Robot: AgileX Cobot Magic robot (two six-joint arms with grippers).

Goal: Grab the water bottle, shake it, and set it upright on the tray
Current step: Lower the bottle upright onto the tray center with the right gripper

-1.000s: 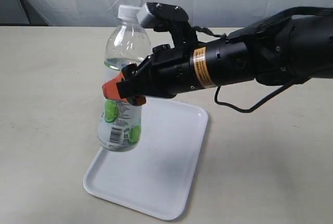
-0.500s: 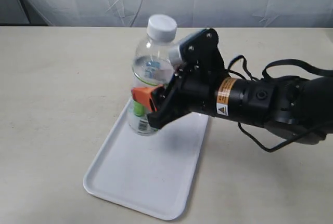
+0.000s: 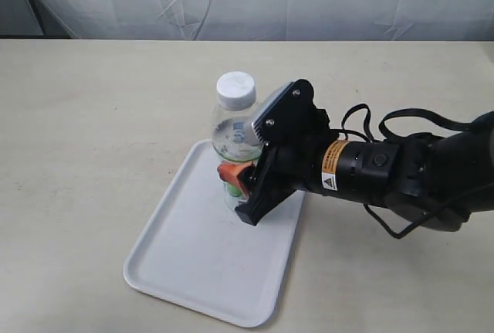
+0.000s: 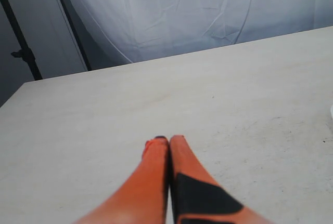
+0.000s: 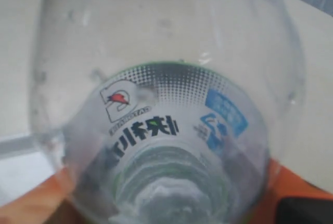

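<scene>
The clear, round-shouldered plastic water bottle (image 3: 232,134), white screw cap (image 3: 235,90) on top, sits nearly upright at the far end of the smooth, low-rimmed white tray (image 3: 189,271). The right gripper (image 3: 238,190) pinches it at the label. The left gripper (image 4: 167,140) has its orange fingers pressed together over the matte table (image 4: 104,104). The bottle is lower than half a second ago.

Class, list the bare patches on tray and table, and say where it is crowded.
Free: the near half of the tray, in front of the water bottle; the table left of it. Crowded: the tray's far end, around the right gripper.
</scene>
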